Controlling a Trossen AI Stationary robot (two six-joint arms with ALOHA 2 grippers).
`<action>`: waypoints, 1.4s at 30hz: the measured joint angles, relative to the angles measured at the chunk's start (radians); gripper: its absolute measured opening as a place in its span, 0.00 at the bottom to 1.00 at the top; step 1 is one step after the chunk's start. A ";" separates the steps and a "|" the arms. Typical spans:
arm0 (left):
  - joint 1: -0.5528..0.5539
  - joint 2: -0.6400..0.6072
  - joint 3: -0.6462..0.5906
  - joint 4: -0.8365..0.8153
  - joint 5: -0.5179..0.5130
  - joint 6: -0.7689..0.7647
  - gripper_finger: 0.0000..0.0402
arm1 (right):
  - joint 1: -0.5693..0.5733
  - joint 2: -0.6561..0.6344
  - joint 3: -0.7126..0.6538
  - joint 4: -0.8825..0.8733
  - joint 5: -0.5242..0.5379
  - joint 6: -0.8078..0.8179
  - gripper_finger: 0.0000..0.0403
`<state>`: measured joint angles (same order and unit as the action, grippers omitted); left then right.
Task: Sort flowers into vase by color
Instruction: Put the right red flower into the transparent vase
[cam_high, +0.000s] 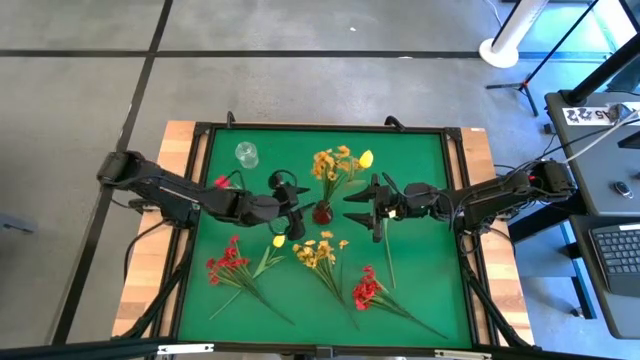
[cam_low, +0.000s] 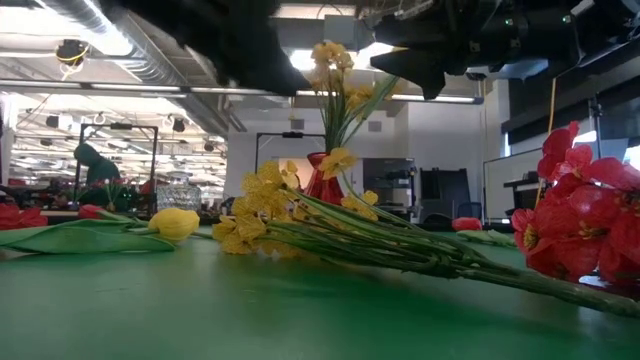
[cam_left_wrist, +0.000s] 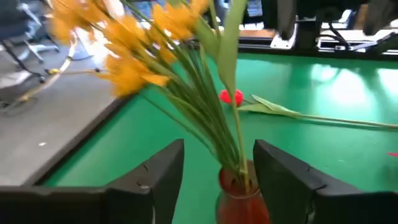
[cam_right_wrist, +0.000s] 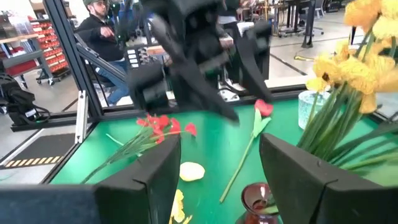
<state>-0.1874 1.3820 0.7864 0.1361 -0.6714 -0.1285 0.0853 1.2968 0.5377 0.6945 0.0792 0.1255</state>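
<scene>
- Flowers: a yellow spray (cam_high: 334, 163) and a yellow tulip (cam_high: 366, 158) stand in a red vase (cam_high: 322, 212) near the middle of the green table (cam_high: 420, 160); their stems lean out of the neck towards the table's far edge.
- The other flowers lie flat on the table nearer the front edge: a red spray (cam_high: 226, 262) at the left, a yellow tulip bud (cam_high: 278, 240) beside it, a yellow spray (cam_high: 316, 251) in the middle, a red spray (cam_high: 366, 289) at the right.
- A red tulip (cam_high: 221, 182) lies under the left arm, near a clear glass (cam_high: 246, 154) that stands in the far left part of the table.
- Another red tulip lies below the right hand, its stem pointing towards the front edge.
- Left hand (cam_high: 292, 208): just left of the red vase, fingers (cam_left_wrist: 160, 177) spread; in the left wrist view they stand on either side of the vase neck and the stems without touching them.
- Right hand (cam_high: 368, 208): just right of the vase, fingers (cam_right_wrist: 155, 171) spread and holding nothing; in its wrist view the vase mouth shows between them, lower down.
- The two hands face each other across the vase.
- A person (cam_right_wrist: 102, 25) sits beyond the table's left side, seen in the right wrist view.
</scene>
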 joint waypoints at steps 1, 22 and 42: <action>-0.017 -0.029 0.000 -0.037 -0.028 -0.006 0.47 | 0.000 -0.003 0.000 -0.011 0.000 0.001 0.54; -0.169 -0.272 -0.082 -0.727 -0.121 -0.576 0.47 | 0.000 -0.216 0.000 -1.085 0.131 0.629 0.54; -0.037 -0.272 -0.338 0.037 0.225 -0.302 0.47 | -0.009 0.086 0.014 -1.062 0.148 0.840 0.54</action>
<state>-0.2244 1.1099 0.4480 0.1731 -0.4465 -0.4305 0.0761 1.3825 0.5513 -0.3672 0.2276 0.9657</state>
